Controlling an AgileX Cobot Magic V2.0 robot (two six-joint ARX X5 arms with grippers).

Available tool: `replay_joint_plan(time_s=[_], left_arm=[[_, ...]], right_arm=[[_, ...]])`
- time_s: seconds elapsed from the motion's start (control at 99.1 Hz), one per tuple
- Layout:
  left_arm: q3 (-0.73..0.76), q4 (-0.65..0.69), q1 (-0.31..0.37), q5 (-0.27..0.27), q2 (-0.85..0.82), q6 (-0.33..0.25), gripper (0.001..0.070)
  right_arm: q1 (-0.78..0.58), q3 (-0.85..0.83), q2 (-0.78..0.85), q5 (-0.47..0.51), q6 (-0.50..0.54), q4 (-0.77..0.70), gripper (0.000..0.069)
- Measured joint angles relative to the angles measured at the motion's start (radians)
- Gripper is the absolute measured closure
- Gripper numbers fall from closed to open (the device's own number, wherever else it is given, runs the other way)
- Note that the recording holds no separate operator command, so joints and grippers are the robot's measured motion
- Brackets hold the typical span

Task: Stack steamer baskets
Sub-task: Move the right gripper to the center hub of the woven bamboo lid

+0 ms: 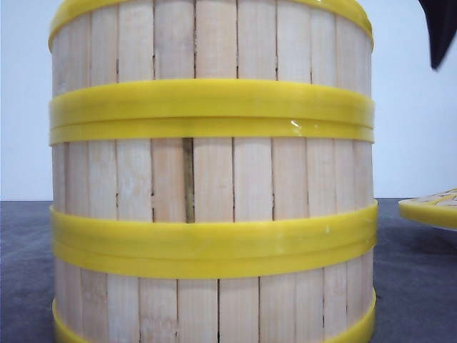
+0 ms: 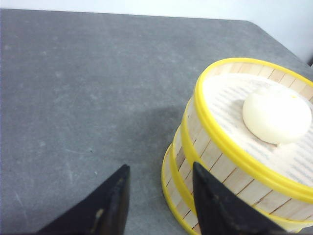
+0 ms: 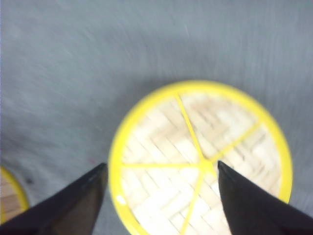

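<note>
Three steamer baskets stand stacked and fill the front view: top [image 1: 214, 43], middle [image 1: 243, 179], bottom [image 1: 214, 307]. In the left wrist view the stack [image 2: 215, 161] holds a white bun [image 2: 276, 115] in its top basket. My left gripper [image 2: 160, 169] is open beside the stack's wall, low near the grey table, with one finger [image 2: 215, 200] in front of the slats and nothing held. My right gripper [image 3: 161, 165] hangs open above the flat woven lid [image 3: 205, 147], holding nothing; that view is blurred.
The yellow-rimmed lid [image 1: 432, 209] lies on the table to the right of the stack. A dark part of an arm [image 1: 439, 28] shows at the front view's upper right. Grey table [image 2: 73, 73] stretches away to the stack's left. A basket edge [image 3: 10, 196] shows in the right wrist view's corner.
</note>
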Motion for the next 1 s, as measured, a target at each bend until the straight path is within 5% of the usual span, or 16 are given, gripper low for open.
replay_joint_plan(time_s=[0.333,0.504,0.999], left_arm=[[0.000,0.003,0.000,0.000,0.000,0.000,0.0477],[0.000,0.003,0.000,0.000,0.000,0.000,0.0477],[0.000,0.004,0.000,0.000,0.000,0.000,0.0477]], right_arm=[[-0.099,-0.205,0.055,-0.013,0.005,0.120,0.0291],[-0.121,-0.288,0.056,-0.013,0.017,0.211,0.0379],[-0.127,-0.295,0.092,-0.002,0.031,0.306,0.0407]])
